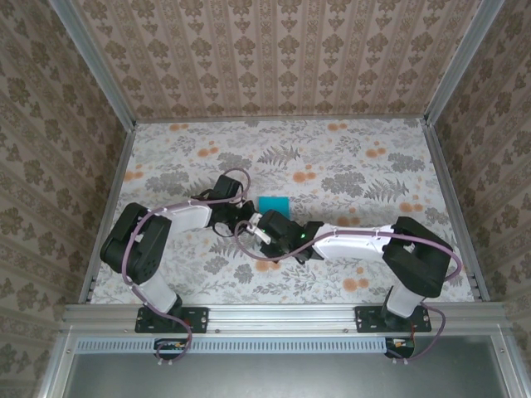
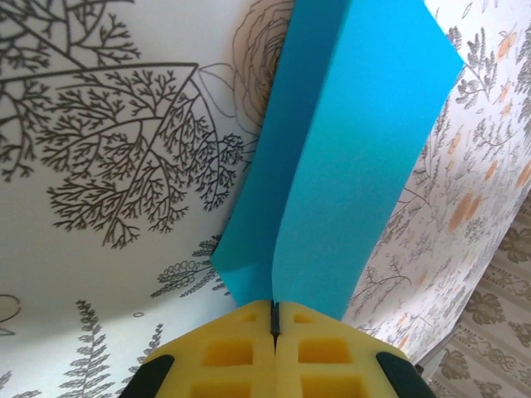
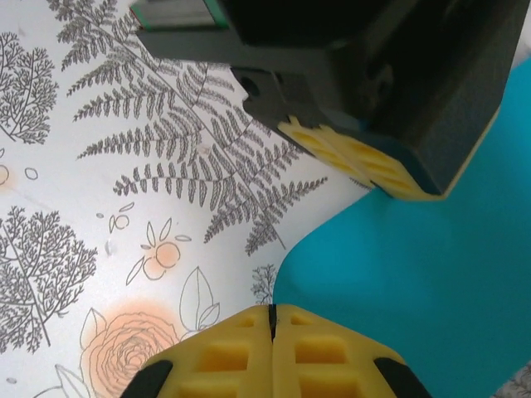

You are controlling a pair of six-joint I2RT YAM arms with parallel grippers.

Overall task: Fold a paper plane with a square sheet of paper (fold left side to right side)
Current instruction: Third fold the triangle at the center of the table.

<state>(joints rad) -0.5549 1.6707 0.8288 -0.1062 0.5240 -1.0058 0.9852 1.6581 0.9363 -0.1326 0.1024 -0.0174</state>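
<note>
— Floral cloth covers the table (image 1: 357, 157), with patterned walls (image 1: 274, 58) around it. Where's the paper (image 1: 272, 203)?

— Mid-table, a turquoise patch just beyond both wrists. From above, the left gripper (image 1: 249, 217) and right gripper (image 1: 274, 225) meet at its near edge.

— And the left wrist view?

— The yellow pads are pressed together on the paper (image 2: 357, 149). It rises from their seam, bent lengthwise and partly off the table. I'd judge that's to swing the left side over to the right.

— Right wrist?

— Its pads are pressed together too, at the paper's curved edge (image 3: 415, 282). Whether they've caught it, I can't tell. The left gripper (image 3: 365, 162) sits just beyond, on the sheet.

— Any writing?

— None readable.
</note>
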